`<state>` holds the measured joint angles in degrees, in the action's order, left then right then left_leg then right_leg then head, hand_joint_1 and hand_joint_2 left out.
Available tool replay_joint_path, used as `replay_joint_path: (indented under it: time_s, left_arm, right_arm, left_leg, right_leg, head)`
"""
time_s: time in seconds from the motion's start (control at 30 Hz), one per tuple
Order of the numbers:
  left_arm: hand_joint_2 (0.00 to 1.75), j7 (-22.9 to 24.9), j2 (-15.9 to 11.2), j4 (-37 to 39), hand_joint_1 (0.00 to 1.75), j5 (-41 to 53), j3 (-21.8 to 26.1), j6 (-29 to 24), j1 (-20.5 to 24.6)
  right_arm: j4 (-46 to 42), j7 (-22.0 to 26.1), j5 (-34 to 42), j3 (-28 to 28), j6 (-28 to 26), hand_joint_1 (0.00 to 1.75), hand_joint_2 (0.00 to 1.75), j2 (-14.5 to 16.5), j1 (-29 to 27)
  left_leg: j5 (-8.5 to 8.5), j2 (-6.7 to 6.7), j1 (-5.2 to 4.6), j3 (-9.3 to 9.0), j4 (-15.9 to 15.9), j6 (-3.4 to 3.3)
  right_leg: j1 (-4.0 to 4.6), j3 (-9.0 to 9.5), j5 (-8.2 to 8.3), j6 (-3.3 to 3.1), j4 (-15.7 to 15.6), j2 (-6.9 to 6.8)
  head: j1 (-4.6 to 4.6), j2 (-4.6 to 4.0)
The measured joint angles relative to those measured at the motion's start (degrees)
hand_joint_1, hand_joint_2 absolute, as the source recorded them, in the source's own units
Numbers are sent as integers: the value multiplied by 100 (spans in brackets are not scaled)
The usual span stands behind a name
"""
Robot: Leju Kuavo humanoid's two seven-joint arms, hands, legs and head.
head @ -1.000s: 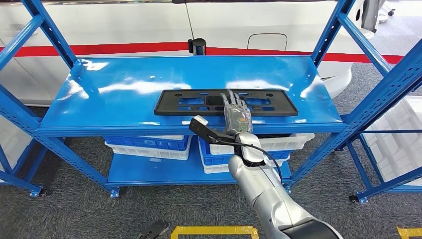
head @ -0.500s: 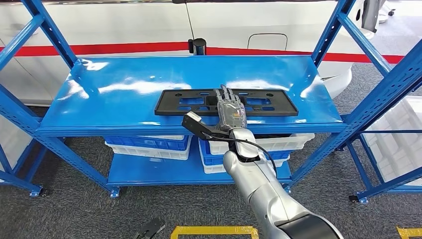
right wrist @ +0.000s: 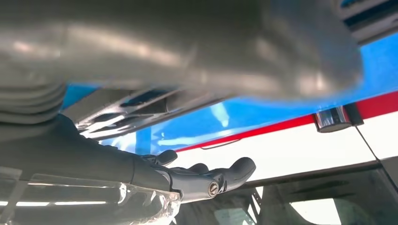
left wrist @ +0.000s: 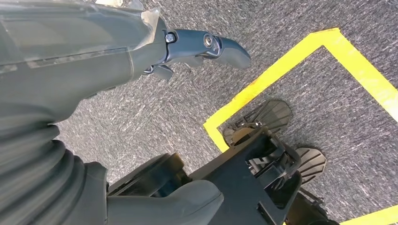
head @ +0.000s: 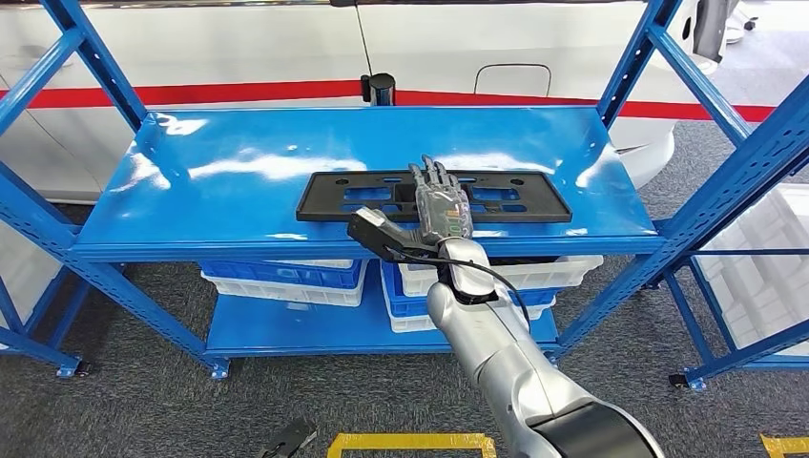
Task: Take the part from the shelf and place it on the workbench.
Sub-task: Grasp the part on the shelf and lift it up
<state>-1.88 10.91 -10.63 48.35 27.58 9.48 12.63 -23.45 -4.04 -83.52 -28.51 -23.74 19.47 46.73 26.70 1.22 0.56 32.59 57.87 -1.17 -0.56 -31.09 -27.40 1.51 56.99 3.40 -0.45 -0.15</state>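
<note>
Lying flat on the glossy blue metal shelf (head: 238, 191), the long black perforated plastic part (head: 363, 197) sits under the right hand (head: 441, 208), whose straight, spread fingers hover over its middle, gripping nothing.

Right wrist cam was mostly the right hand (right wrist: 155, 180) up close, grey ribbed cover and dark fingers (right wrist: 234, 169) stretched out with nothing in them. Just beside the hand sat the black part (right wrist: 136, 110), blurry, lying on the blue shelf (right wrist: 263, 115). Beyond the shelf was a white panel (right wrist: 300, 150) with a red stripe (right wrist: 291, 123).
</note>
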Motion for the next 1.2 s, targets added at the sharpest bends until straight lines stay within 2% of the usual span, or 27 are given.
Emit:
replay_joint_path:
  time_s: [0.13, 0.27, 0.63, 1.2]
  left_arm:
    - [175, 0, 0, 3, 0, 36, 0, 23, -2]
    - [175, 7, 0, 5, 0, 68, 0, 32, -2]
    - [175, 7, -4, 8, 0, 89, 1, 29, 0]
    - [175, -35, -7, 9, 0, -2, 107, -137, -1]
  right_arm:
    - [27, -93, 13, -3, 63, 0, 0, -7, 23]
    - [70, -134, 35, -3, 75, 0, 175, -16, 21]
    - [107, 175, 595, 156, 19, 0, 175, -53, 9]
    - [140, 233, 567, 179, -19, 0, 175, -4, 22]
  left_leg:
    - [0, 0, 0, 0, 0, 0]
    - [0, 0, 0, 0, 0, 0]
    - [0, -1, 0, 0, 0, 0]
    - [0, -1, 0, 0, 0, 0]
  right_leg:
    - [0, -1, 0, 0, 0, 0]
    - [0, -2, 0, 0, 0, 0]
    - [0, -3, 0, 0, 0, 1]
    - [0, -2, 0, 0, 0, 0]
  head:
    - [0, 0]
    - [-1, 0]
    - [0, 0]
    - [0, 0]
